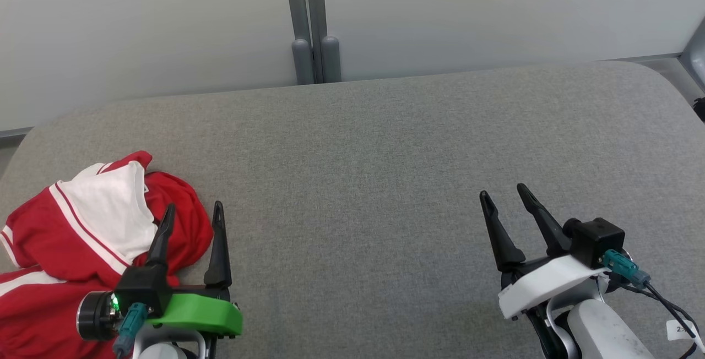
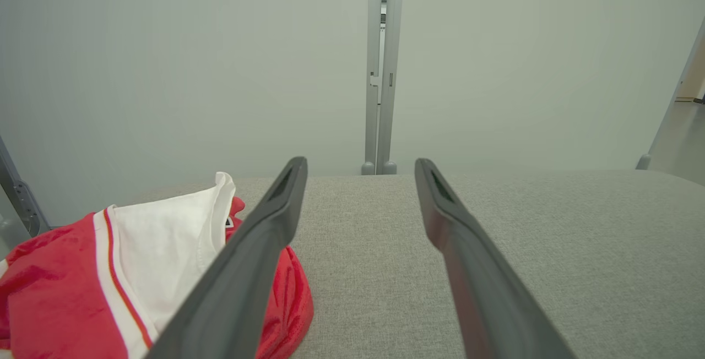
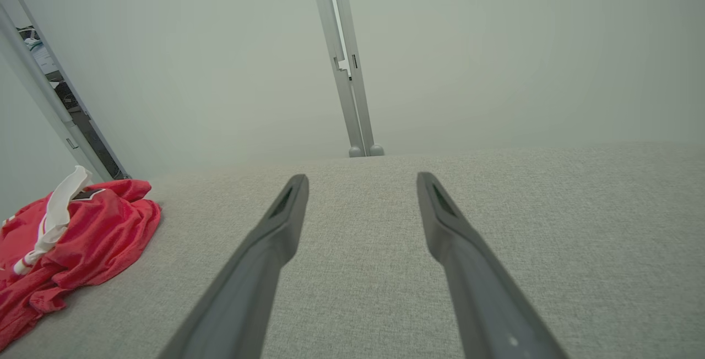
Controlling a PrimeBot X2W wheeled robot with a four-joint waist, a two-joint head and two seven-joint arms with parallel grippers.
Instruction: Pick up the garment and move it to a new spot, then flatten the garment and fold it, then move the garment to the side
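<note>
The red-and-white garment (image 1: 82, 238) lies crumpled at the left end of the grey pad (image 1: 358, 155). The left gripper (image 1: 194, 206) hangs at its right edge, one finger over the cloth, jaws spread, holding nothing. The right gripper (image 1: 503, 191) is well apart over bare pad, jaws likewise spread and empty

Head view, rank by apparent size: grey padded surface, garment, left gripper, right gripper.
1. grey padded surface
2. garment, red and white, partly cut off by the frame
3. left gripper and right gripper: look alike, not ranked
</note>
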